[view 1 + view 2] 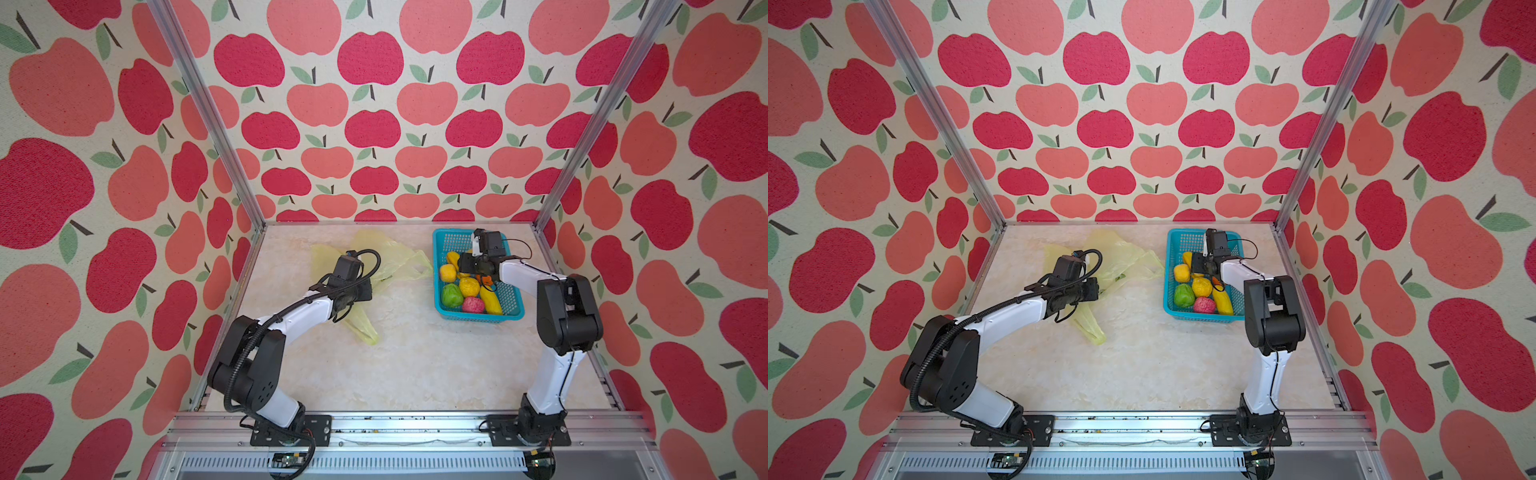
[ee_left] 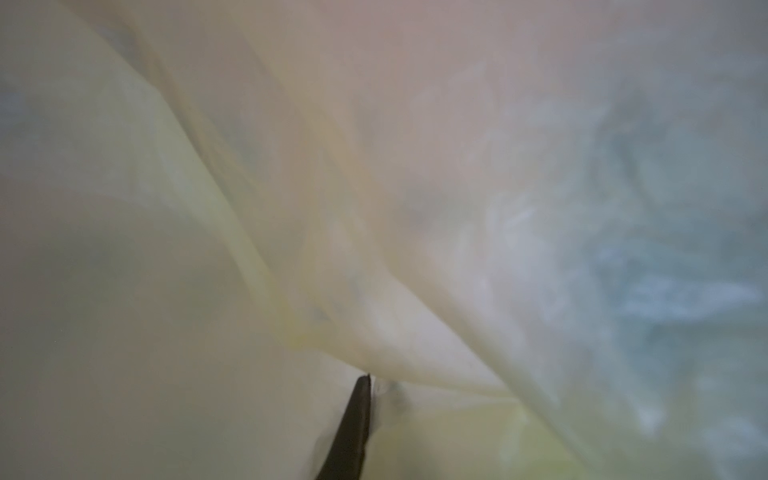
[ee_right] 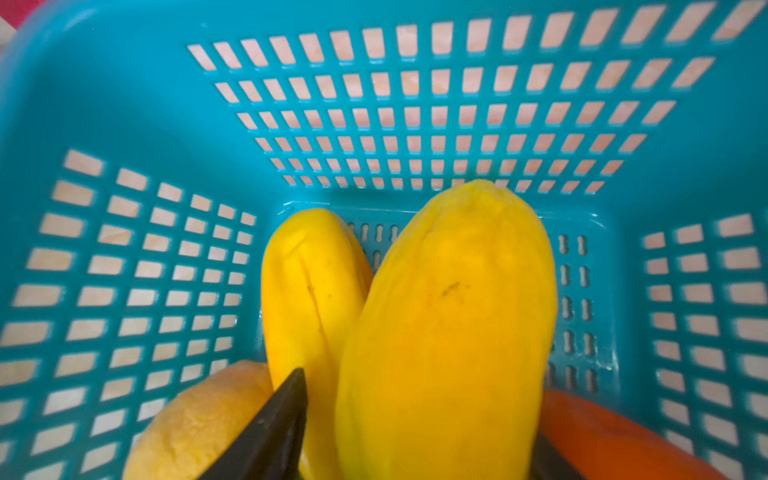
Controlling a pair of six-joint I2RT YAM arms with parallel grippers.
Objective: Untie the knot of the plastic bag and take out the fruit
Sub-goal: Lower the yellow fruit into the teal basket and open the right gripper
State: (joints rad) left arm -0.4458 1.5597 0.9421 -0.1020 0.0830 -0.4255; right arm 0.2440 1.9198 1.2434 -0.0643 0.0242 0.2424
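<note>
The plastic bag lies flattened and pale yellow on the table at the back left, with one loose handle trailing toward the front. The knot is out of view. My left gripper sits low on the bag. Plastic drapes over the left wrist view, where one dark finger shows. The fruit lies in the teal basket: yellow long ones, orange round, green and pink. My right gripper stands open inside the basket, its fingers either side of a long yellow fruit.
The basket stands at the back right, near the frame post. Apple-print walls enclose the table on three sides. Marble tabletop stretches between the two arm bases.
</note>
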